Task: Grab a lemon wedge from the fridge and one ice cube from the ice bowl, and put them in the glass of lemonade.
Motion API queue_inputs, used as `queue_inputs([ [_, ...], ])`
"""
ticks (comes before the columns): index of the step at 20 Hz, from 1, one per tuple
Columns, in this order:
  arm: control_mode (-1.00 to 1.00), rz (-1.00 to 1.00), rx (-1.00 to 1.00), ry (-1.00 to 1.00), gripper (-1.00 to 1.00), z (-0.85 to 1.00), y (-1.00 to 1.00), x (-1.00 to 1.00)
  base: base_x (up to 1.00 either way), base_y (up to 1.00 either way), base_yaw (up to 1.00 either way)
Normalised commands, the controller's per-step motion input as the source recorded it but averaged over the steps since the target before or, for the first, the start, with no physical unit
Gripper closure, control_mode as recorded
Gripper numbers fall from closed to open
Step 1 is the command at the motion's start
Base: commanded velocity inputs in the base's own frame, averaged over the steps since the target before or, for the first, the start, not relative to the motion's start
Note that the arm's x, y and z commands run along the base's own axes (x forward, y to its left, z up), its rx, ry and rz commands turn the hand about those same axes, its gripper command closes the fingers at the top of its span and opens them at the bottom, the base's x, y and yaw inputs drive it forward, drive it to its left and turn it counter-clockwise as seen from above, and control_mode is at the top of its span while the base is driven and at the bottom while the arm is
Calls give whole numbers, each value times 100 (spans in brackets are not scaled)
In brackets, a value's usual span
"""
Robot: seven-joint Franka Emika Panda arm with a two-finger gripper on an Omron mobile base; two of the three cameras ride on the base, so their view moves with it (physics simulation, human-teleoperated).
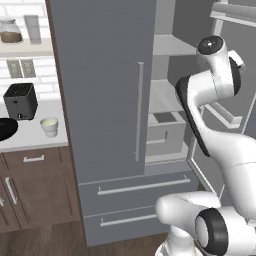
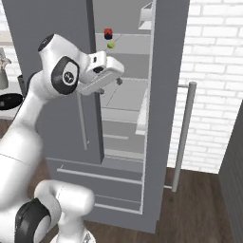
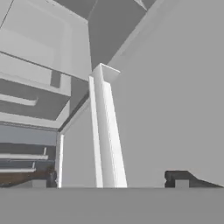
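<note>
Pincer (image 3: pixel 109 181) tips stand wide apart at the bottom of the hand view, with nothing clamped; a pale ridge on the inside of the open door runs up between them. In the right base view my pincer (image 2: pixel 116 77) hangs left of centre, at the mouth of the fridge (image 2: pixel 166 95), whose right door is swung open.

Above it, top centre of that frame, a small yellow-green bit sits on a high shelf. I take it for the lemon wedge (image 2: pixel 111 45), just below a red thing (image 2: pixel 108 34).

I judge the wedge light, soft and slick with juice, easy to squash or squirt away. I would close gently across its two flat cut sides, low near the rind, where it is firmest.

At the left of the left base view, the glass of lemonade (image 1: pixel 49 126) waits on the counter, with the ice bowl (image 1: pixel 5 129) at the frame's edge and a toaster (image 1: pixel 20 101) behind.
</note>
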Motion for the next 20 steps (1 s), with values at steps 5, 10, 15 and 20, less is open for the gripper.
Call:
queue_inputs([
  [5, -100, 7, 53, -25, -100, -2, 74, 4, 0, 0, 0],
  [10, -100, 5, 38, -5, -100, 1, 70, -1, 0, 0, 0],
  [15, -100, 1, 11, 7, -100, 2, 53, -8, 0, 0, 0],
  [20, -100, 6, 0, 0, -100, -12, 67, 4, 0, 0, 0],
])
